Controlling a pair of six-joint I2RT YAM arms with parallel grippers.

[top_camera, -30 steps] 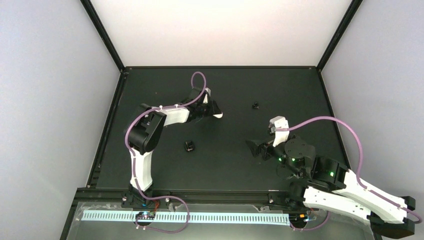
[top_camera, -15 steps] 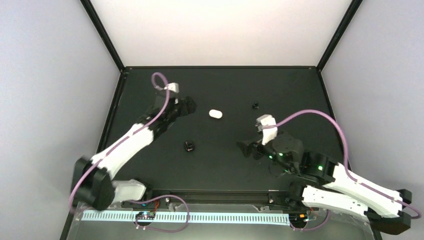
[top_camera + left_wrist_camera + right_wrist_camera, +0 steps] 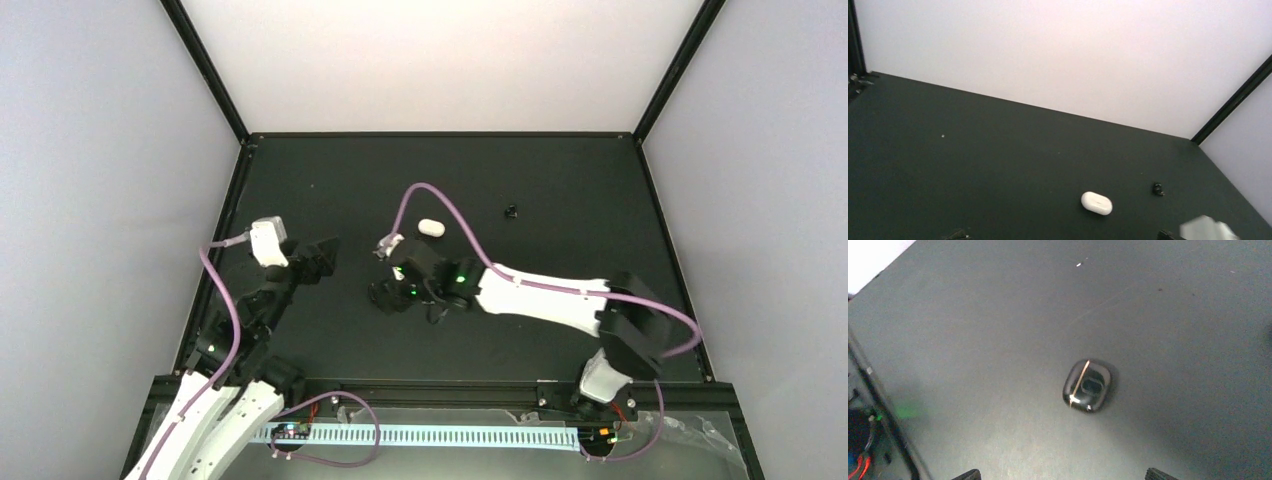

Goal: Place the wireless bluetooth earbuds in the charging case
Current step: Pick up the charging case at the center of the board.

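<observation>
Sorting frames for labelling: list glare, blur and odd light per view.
Top external: sharp, evenly lit, bright back wall. Left wrist: charging case crisp, a white blur at bottom right. Right wrist: hazy, a glare streak on the black squarish object, green glow at the left edge.

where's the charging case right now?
In the top view the charging case lies mid-table toward the back, just beyond the right gripper, left of a small black bit.
</observation>
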